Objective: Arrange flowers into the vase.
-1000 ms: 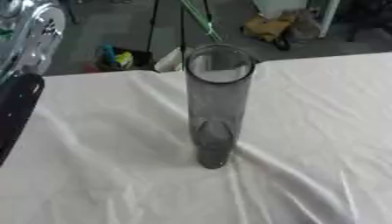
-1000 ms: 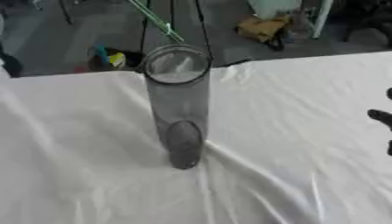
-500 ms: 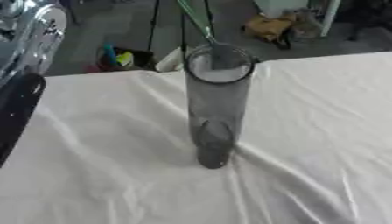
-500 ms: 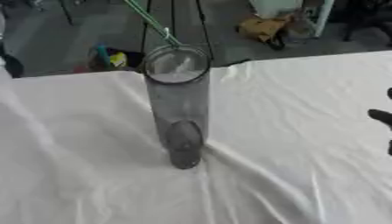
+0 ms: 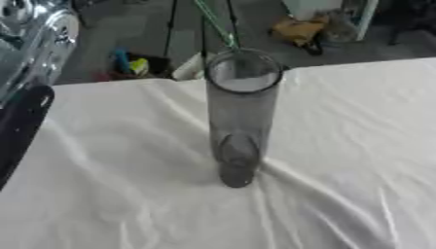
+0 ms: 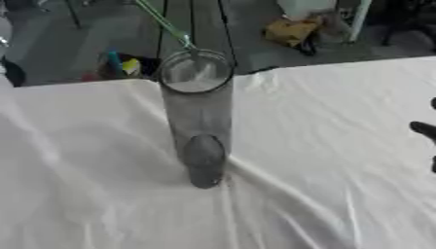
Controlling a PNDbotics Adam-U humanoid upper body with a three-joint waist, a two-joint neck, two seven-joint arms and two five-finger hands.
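A tall clear grey glass vase [image 5: 241, 116] stands upright in the middle of the white-clothed table [image 5: 128, 194]. A thin green flower stem [image 5: 217, 26] slants down from the top edge, and its lower end is at the far side of the vase rim. Whatever holds the stem is above the picture. Only dark fingertips of my right hand [image 6: 423, 129] show, at the right edge in the right eye view; they are spread apart and hold nothing. My left arm [image 5: 21, 126] is a black shape at the left edge, with its hand out of sight.
The cloth is wrinkled, with a raised fold [image 5: 298, 175] running from the vase base toward the lower right. Beyond the table's far edge are tripod legs [image 5: 170, 29], a yellow bag [image 5: 298, 29] and small coloured items [image 5: 128, 63] on the floor.
The stem's lower end has dipped slightly toward the vase rim. Vase and right hand have not moved.
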